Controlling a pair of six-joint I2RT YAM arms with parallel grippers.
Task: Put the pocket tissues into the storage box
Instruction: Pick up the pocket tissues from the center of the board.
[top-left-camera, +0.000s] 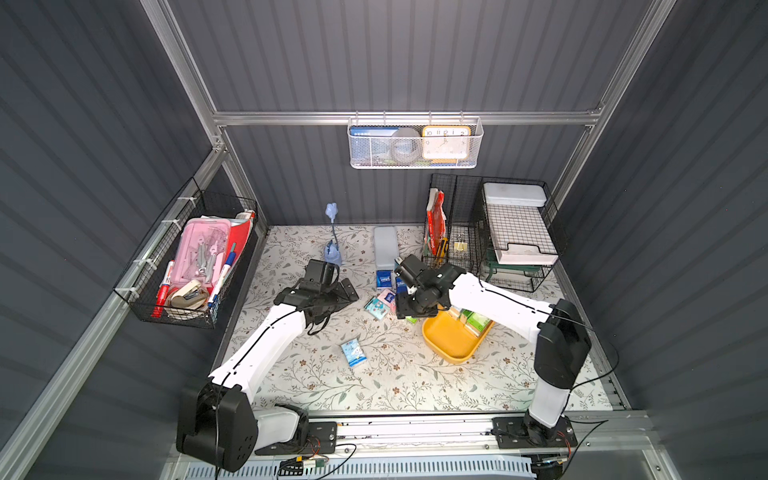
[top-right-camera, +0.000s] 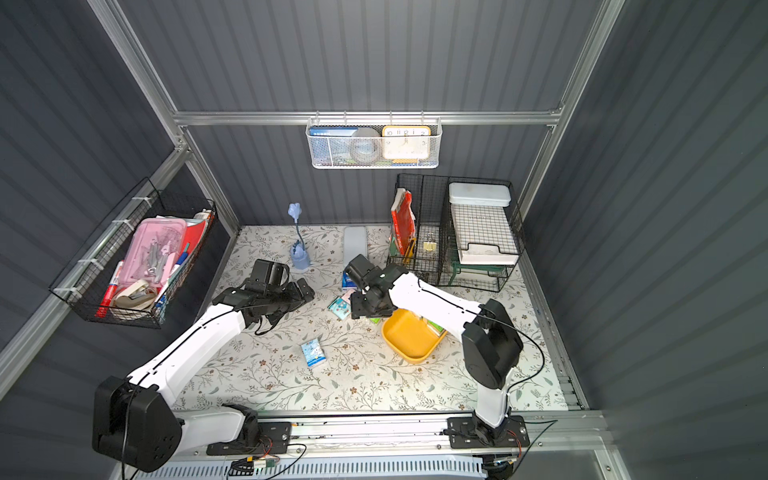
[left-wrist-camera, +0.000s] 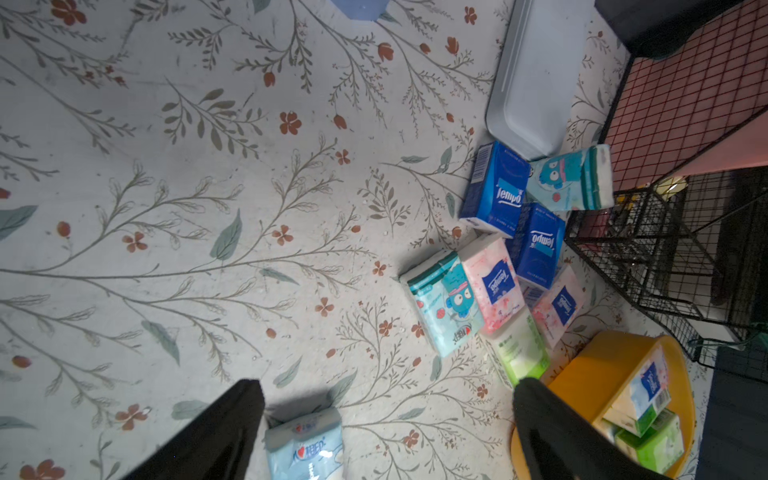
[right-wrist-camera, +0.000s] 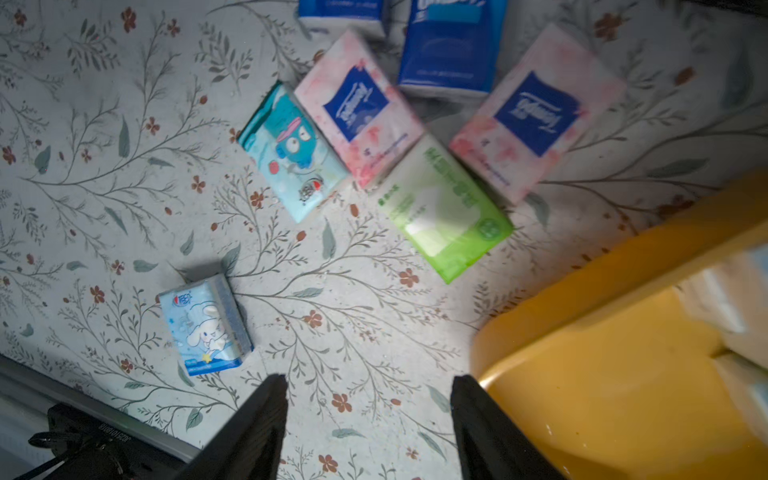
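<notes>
The yellow storage box (top-left-camera: 446, 338) (top-right-camera: 405, 338) (right-wrist-camera: 602, 374) sits right of centre with green and white pocket tissues (top-left-camera: 473, 322) (left-wrist-camera: 642, 399) in its far end. Several more packets lie clustered just left of it: green (right-wrist-camera: 446, 212), pink (right-wrist-camera: 361, 108), teal (right-wrist-camera: 291, 153) and dark blue (left-wrist-camera: 496, 191). One light blue packet (top-left-camera: 354, 352) (right-wrist-camera: 203, 326) lies alone nearer the front. My right gripper (top-left-camera: 409, 311) (right-wrist-camera: 370, 378) hangs open and empty above the table beside the box's rim. Left of the cluster, my left gripper (top-left-camera: 347, 291) (left-wrist-camera: 386, 382) is wide open and holds nothing.
A long grey-blue case (top-left-camera: 385, 245) lies behind the cluster. Black wire baskets (top-left-camera: 490, 232) stand at the back right, close to the packets. A blue figure on a stalk (top-left-camera: 332, 245) stands behind the left arm. A wire basket (top-left-camera: 187, 266) hangs on the left wall.
</notes>
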